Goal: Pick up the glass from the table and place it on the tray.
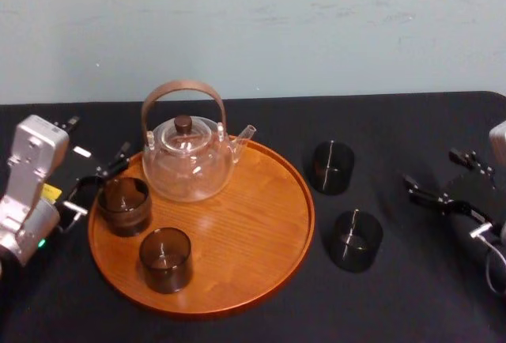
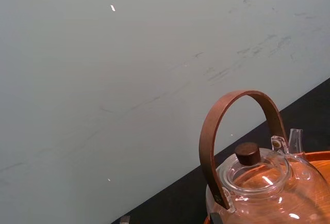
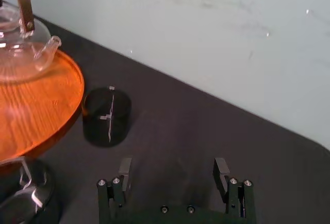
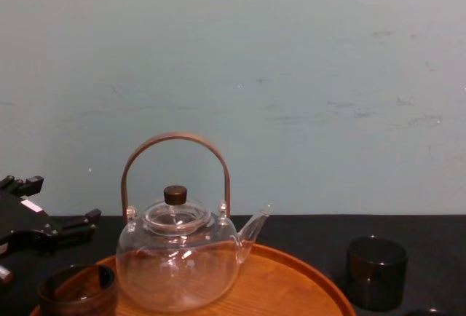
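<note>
When viewed from the head camera, the tray (image 1: pixel 261 224) lay on the black table (image 1: pixel 419 303) left of centre. It carried the glass teapot (image 1: pixel 190 165) at its far side and two dark glasses, both upright: the left glass (image 1: pixel 124 205) at the tray's left rim and the near glass (image 1: pixel 165 259) closer to the robot. The left gripper (image 1: pixel 96 185) was at the tray's left edge, claw spread wide and holding nothing. The left glass stood just beside its fingertips; contact could not be determined. Two further glasses stood on the table right of the tray: the far table glass (image 1: pixel 332 167) and the near table glass (image 1: pixel 356 240). The right gripper (image 1: pixel 431 171) was at the table's right side, apart from both. The right wrist view added that its fingers (image 3: pixel 124 168) were set wide over bare cloth with nothing between them, and that the far table glass stood just beside the tray rim without touching it. The chest view added the side profile: the teapot rose well above the glasses and stood between the left glass and the far table glass. The left wrist view looked past the teapot's brown hoop handle (image 2: pixel 207 146) to the pale wall (image 2: pixel 103 79).
</note>
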`<action>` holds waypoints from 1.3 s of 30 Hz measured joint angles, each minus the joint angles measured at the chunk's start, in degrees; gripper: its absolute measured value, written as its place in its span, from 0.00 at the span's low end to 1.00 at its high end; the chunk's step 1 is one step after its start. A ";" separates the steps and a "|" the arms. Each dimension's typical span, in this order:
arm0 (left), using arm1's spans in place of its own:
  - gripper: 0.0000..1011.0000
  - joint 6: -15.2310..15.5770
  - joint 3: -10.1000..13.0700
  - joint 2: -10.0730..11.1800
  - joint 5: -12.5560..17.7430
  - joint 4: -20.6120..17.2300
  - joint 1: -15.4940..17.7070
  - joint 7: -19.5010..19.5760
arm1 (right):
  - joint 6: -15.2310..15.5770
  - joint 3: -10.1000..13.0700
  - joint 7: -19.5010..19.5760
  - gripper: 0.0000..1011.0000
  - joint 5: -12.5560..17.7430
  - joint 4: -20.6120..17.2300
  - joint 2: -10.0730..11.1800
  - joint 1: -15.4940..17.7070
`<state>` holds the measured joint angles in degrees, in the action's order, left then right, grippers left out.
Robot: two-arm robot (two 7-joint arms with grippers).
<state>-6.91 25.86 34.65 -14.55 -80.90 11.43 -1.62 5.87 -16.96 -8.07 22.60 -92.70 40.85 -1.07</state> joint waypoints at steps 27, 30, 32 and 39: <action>0.99 0.00 0.00 0.00 0.00 0.00 0.00 0.00 | 3.65 3.26 -9.61 0.99 -0.97 -7.36 5.10 7.97; 0.99 0.00 0.00 0.00 0.00 0.00 0.00 0.00 | 3.71 3.13 -10.45 0.99 -1.26 -7.69 5.09 8.07; 0.99 0.00 0.00 0.00 0.00 0.00 0.00 0.00 | 3.84 2.98 -11.24 0.99 -1.53 -8.01 4.95 8.10; 0.99 0.00 0.00 0.00 0.00 0.00 0.00 0.00 | 4.30 2.54 -13.44 0.99 -2.40 -8.61 4.17 8.11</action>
<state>-6.91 25.86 34.65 -14.55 -80.90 11.43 -1.62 10.17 -14.43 -21.50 20.20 -101.31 45.02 7.05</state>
